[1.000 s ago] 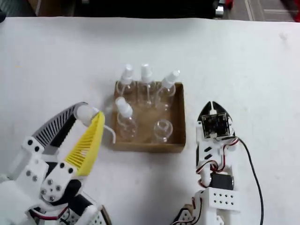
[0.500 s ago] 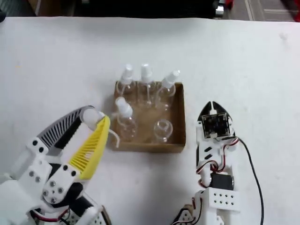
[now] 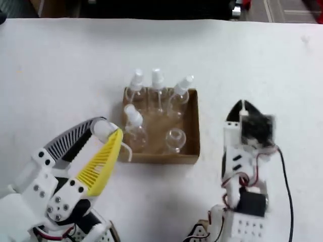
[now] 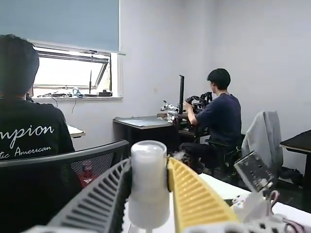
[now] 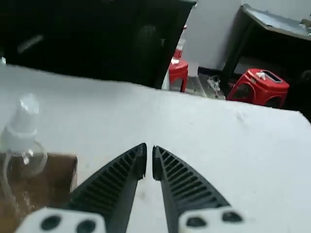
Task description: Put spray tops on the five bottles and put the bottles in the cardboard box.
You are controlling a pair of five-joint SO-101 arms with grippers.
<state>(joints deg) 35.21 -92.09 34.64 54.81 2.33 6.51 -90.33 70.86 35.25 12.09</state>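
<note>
A cardboard box (image 3: pixel 160 158) sits mid-table. Inside stand several clear bottles with white spray tops, three along the back (image 3: pixel 157 85) and one at the front left (image 3: pixel 134 123). An uncapped bottle (image 3: pixel 175 139) stands at the front right. My left gripper (image 3: pixel 108 132) hovers just off the box's front left corner, shut on a white spray top (image 3: pixel 101 128) whose thin tube hangs down. In the left wrist view the spray top (image 4: pixel 148 187) sits upright between the grey and yellow fingers. To the right of the box my right gripper (image 3: pixel 241 107) is shut and holds nothing (image 5: pixel 149 154).
The white table (image 3: pixel 60 65) is bare all around the box. In the right wrist view a capped bottle (image 5: pixel 20 131) and the box corner (image 5: pixel 46 177) lie beside my fingers. Red stools (image 5: pixel 260 85) and dark furniture stand beyond the table's far edge.
My left gripper has carried the spray top to the right, closer to the box's front left corner. The right arm has shifted to the right and away from the table's front edge.
</note>
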